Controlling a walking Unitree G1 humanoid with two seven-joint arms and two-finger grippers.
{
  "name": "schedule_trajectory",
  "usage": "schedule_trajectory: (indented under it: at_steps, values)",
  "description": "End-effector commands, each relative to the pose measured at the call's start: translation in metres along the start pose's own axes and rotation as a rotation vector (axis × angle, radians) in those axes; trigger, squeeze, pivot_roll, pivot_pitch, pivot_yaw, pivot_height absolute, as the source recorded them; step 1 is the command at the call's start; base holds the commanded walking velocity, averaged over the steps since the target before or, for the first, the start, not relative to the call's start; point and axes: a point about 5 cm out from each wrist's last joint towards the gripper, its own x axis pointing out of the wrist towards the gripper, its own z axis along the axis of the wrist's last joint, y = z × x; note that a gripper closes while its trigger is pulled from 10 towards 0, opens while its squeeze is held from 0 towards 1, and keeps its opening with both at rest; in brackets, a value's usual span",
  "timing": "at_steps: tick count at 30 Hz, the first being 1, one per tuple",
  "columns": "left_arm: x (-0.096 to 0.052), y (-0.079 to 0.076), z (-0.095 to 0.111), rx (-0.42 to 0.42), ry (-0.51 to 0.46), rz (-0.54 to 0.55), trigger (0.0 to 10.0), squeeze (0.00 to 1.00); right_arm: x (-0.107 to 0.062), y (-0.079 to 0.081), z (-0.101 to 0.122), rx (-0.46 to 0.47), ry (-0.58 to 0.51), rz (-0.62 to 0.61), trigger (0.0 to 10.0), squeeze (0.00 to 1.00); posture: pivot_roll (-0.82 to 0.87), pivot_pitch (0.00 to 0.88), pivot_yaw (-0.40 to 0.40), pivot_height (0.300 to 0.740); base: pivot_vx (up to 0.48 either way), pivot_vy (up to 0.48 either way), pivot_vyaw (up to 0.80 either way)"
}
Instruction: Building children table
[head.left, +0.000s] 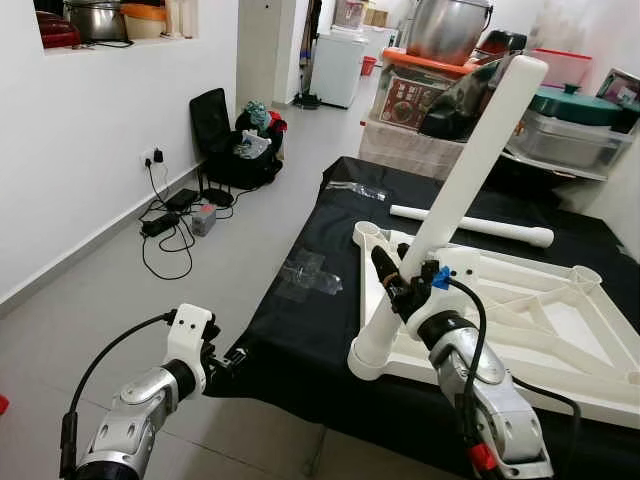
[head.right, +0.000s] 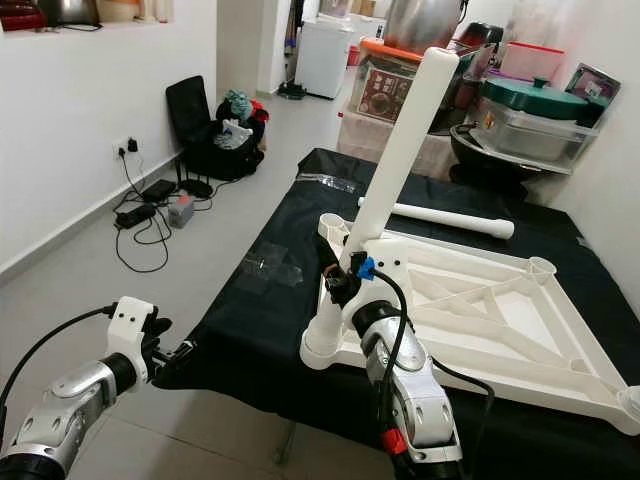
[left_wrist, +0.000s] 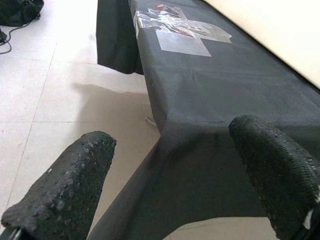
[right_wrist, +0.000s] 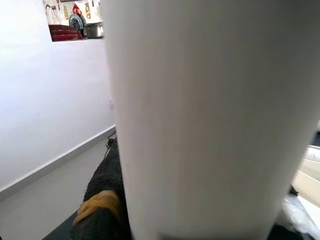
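Right tool (head.left: 392, 283) gripping tilted white leg (head.left: 470, 170) (foot in tabletop (head.left: 560, 320) socket), left tool (left_wrist: 170, 175) open, empty.

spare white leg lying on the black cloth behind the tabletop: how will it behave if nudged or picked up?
The spare leg is a smooth round tube lying flat on the black cloth, so a sideways nudge would probably roll it. It looks like hollow plastic, likely stiff and light. The surface looks glossy, so a pincer might slip on it; the flared end may curve any roll.
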Motion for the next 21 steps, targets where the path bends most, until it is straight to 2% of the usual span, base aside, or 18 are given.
schedule_trajectory:
  at_steps: [1, 14, 15, 16, 17, 18, 19, 21]
  values:
    - [0.0028, -0.0042, -0.0009, 0.008, 0.005, -0.016, 10.0, 0.00, -0.0103, -0.0112, -0.0445, 0.005, 0.234, -0.048, 10.0, 0.00, 0.05, 0.000, -0.134, 0.740, 0.000, 0.000, 0.00]
    - [0.0028, -0.0039, -0.0008, 0.006, 0.003, -0.013, 10.0, 0.00, -0.0076, -0.0108, -0.0413, 0.011, 0.225, -0.037, 10.0, 0.00, 0.05, 0.000, -0.136, 0.740, 0.000, 0.000, 0.00]
    - [0.0028, -0.0038, -0.0008, 0.006, 0.004, -0.013, 10.0, 0.00, -0.0075, -0.0108, -0.0403, 0.014, 0.219, -0.036, 10.0, 0.07, 0.05, 0.000, -0.135, 0.740, 0.000, 0.000, 0.00]
    - [0.0028, -0.0038, -0.0008, 0.006, 0.004, -0.013, 10.0, 0.00, -0.0075, -0.0108, -0.0403, 0.014, 0.219, -0.036, 10.0, 0.07, 0.05, 0.000, -0.135, 0.740, 0.000, 0.000, 0.00]
    - [0.0028, -0.0037, -0.0008, 0.007, 0.004, -0.013, 10.0, 0.00, -0.0076, -0.0108, -0.0388, 0.020, 0.209, -0.034, 10.0, 0.50, 0.05, 0.000, -0.135, 0.740, 0.000, 0.000, 0.00]
    - [0.0028, -0.0036, -0.0007, 0.007, 0.004, -0.014, 10.0, 0.00, -0.0077, -0.0108, -0.0379, 0.024, 0.202, -0.032, 10.0, 0.50, 0.05, 0.000, -0.135, 0.740, 0.000, 0.000, 0.00]
    - [0.0028, -0.0035, -0.0007, 0.008, 0.004, -0.014, 10.0, 0.00, -0.0077, -0.0108, -0.0366, 0.028, 0.193, -0.033, 10.0, 0.58, 0.04, 0.000, -0.134, 0.740, 0.000, 0.000, 0.00]
    - [0.0029, -0.0035, -0.0008, 0.009, 0.005, -0.016, 10.0, 0.00, -0.0076, -0.0107, -0.0351, 0.032, 0.183, -0.033, 10.0, 0.57, 0.04, 0.000, -0.132, 0.740, 0.000, 0.000, 0.00]
